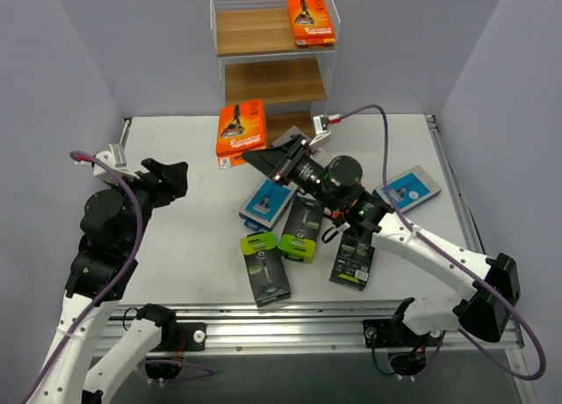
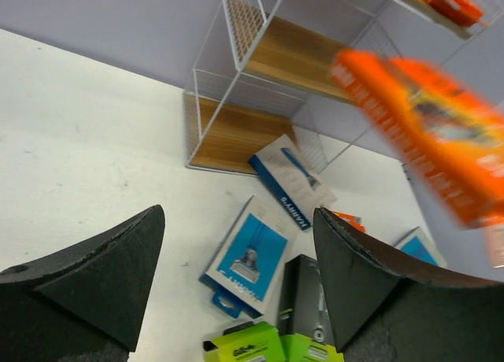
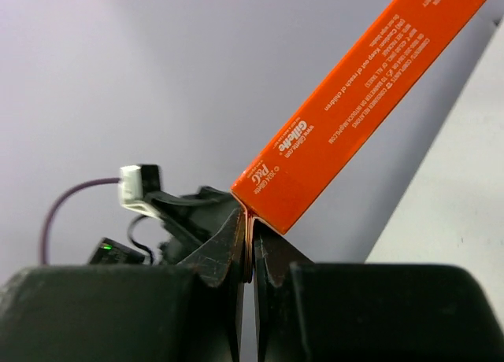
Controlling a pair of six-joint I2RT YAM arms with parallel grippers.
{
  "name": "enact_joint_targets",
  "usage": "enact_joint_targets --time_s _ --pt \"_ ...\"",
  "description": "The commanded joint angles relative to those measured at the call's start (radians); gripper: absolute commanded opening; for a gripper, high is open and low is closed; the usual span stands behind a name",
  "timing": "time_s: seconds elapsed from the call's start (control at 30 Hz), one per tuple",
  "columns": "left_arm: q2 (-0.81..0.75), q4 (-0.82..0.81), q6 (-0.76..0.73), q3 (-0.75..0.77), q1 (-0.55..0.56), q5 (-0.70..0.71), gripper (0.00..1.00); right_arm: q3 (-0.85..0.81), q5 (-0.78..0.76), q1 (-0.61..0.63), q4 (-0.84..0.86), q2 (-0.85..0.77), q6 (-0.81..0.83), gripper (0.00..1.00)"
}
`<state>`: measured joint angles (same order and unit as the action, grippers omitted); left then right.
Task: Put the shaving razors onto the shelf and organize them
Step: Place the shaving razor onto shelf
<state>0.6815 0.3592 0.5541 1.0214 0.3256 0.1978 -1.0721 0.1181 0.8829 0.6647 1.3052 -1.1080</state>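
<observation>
A white table (image 1: pixel 198 255) fills the top view. A three-tier shelf (image 1: pixel 255 31) of white wire and wooden boards stands at its far edge.

The left gripper (image 1: pixel 171 177) hovers over the table's left side, its jaws spread wide with nothing between them. The right gripper (image 1: pixel 259 156) reaches toward the foot of the shelf. Its jaws are pressed together on the thin edge flap of the held orange pack (image 1: pixel 241 130), which hangs in the air just in front of the lowest tier.

Only the right wrist view shows that pinch up close, along with Gillette lettering on the pack's side. The left wrist view shows a white-and-blue pack (image 2: pixel 290 181) lying askew at the shelf's bottom board, which is only partly seen from above. Beside it is a scrap of orange (image 2: pixel 346 219), part of another pack.

There are three orange packs: the held one, the one beside the askew pack and the shelved orange pack (image 1: pixel 311 21), which lies flat on the fenced top tier.

Three black-and-lime packs lie near the table's centre: the left black pack (image 1: pixel 265 268), the middle black pack (image 1: pixel 303 228) and the right black pack (image 1: pixel 353 259).

There are three blue packs: the askew one, the central blue pack (image 1: pixel 268 202) just beside the black ones, and the right blue pack (image 1: pixel 407 189).
</observation>
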Motion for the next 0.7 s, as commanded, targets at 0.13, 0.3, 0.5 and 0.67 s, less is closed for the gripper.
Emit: enact_joint_targets --time_s 0.13,0.3,0.5,0.67 --pt "0.05 -0.06 -0.195 -0.015 0.046 0.16 0.94 -0.351 0.198 -0.154 -0.137 0.029 0.122 0.0" --pt "0.044 -0.101 -0.207 -0.089 0.044 0.178 0.99 -0.529 0.339 -0.306 -0.122 0.152 0.05 0.0" --pt "-0.002 -0.068 -0.243 -0.113 0.056 0.218 0.96 -0.77 0.434 -0.364 -0.209 0.325 0.105 0.0" --pt "-0.013 -0.045 -0.269 -0.118 0.111 0.269 0.98 -0.948 0.505 -0.418 -0.221 0.449 0.065 0.0"
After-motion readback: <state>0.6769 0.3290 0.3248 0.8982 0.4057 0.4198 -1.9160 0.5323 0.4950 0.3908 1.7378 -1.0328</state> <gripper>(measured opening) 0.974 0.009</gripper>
